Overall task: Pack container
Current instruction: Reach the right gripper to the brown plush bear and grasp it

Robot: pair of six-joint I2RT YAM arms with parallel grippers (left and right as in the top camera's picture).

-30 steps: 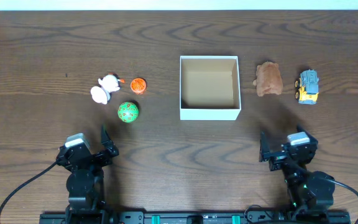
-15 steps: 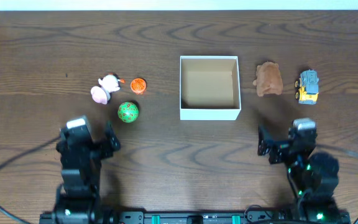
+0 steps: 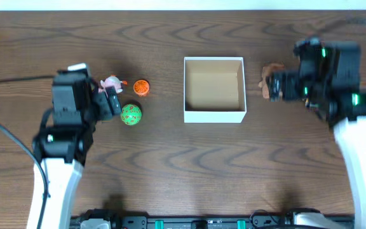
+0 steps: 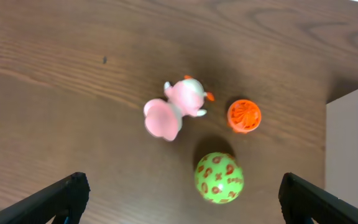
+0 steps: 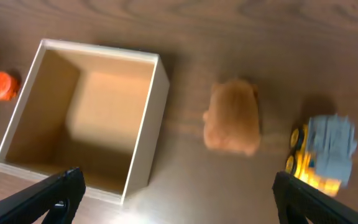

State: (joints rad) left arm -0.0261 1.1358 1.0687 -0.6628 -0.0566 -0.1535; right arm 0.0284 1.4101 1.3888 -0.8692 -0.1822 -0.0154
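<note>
The container is a white-walled open box with a tan inside at the table's middle, with nothing in it; it also shows in the right wrist view. A pink and white duck toy, an orange flat-topped round toy and a green ball lie to its left. My left gripper is open above them; in the left wrist view the green ball lies between its fingers. My right gripper is open over the brown plush, beside a yellow and grey truck.
The container's white corner shows at the right edge of the left wrist view. The orange round toy shows left of the container in the right wrist view. The truck is hidden under my right arm in the overhead view.
Both arms have moved from the table's front edge out over the toys: the left over the duck, orange round toy and green ball, the right over the brown plush and truck. The toys and container have not moved.
</note>
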